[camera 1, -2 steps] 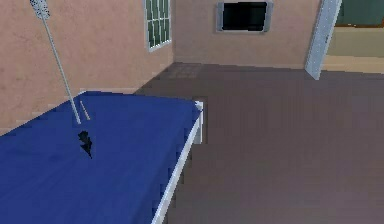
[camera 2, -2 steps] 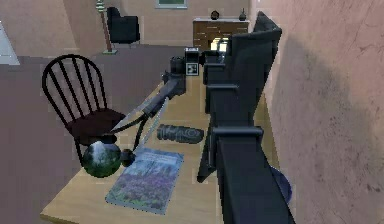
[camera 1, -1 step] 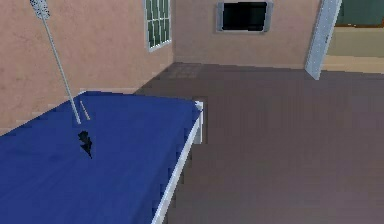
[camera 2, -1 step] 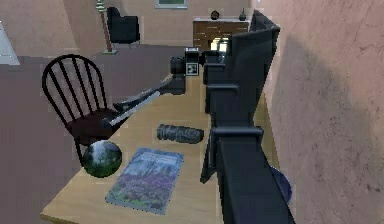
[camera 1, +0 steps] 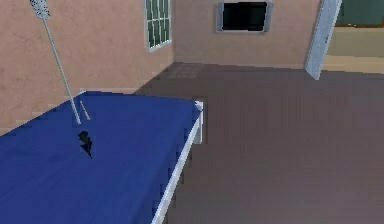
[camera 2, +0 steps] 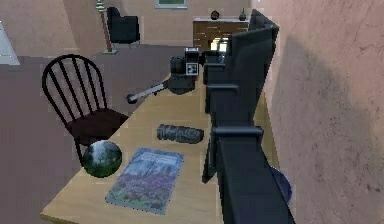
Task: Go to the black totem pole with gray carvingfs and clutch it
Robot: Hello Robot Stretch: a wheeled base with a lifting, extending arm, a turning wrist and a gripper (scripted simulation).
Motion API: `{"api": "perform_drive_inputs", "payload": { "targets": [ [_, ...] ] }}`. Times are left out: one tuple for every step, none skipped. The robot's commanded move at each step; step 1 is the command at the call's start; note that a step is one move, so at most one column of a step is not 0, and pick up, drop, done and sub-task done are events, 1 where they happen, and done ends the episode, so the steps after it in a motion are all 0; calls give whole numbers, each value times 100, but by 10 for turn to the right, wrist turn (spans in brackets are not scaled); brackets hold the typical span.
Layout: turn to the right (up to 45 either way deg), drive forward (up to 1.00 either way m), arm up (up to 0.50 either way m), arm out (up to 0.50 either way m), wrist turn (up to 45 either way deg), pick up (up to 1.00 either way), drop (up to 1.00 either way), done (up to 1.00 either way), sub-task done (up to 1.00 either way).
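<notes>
Lying on its side on the wooden bench (camera 2: 160, 110), near the middle of the arm side view: the totem pole (camera 2: 180, 133). Runs its long axis roughly 9-to-3 o'clock, the 3 o'clock end dipped slightly lower in the picture. Reads as a short dark cylinder, round in section, with grey carved marks along the flank. Sits at about 5 o'clock of the gripper (camera 2: 140, 96), apart from it, with bare wood between. Cannot tell the gripper's state, nor whether it has hold of anything. Rising from 6 o'clock as a dark square bar, the arm (camera 2: 245, 170), passing just at 3 o'clock of the totem pole.

Bounded on the 9 o'clock side by a bench edge slanting from 7 o'clock up toward 12. Tucked close against that edge, a black spindle-back chair (camera 2: 80, 95) with a dark seat. At 7 o'clock of the totem pole, a glossy dark-green ball (camera 2: 103, 158) and, just beside it, a flat magazine (camera 2: 147, 180) with a blue-green cover. Hemmed at 3 o'clock by a rough pink wall (camera 2: 330, 100). Open brown floor (camera 2: 25, 110) at 9 to 10 o'clock, beyond the chair.

Ahead, in the forward view: a blue bed (camera 1: 120, 150) with a white frame across 6 to 9 o'clock, a small dark thing (camera 1: 86, 142) on the cover, and a thin pale pole (camera 1: 60, 60) above it. Wide bare floor at 3 o'clock, running to a window (camera 1: 158, 22) at 12 and a pale door (camera 1: 322, 40) at 1 o'clock.
</notes>
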Motion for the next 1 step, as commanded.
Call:
{"api": "perform_drive_inputs", "payload": {
  "targets": [
    [0,0,0,0,450,0,0,0,0]
  ]
}}
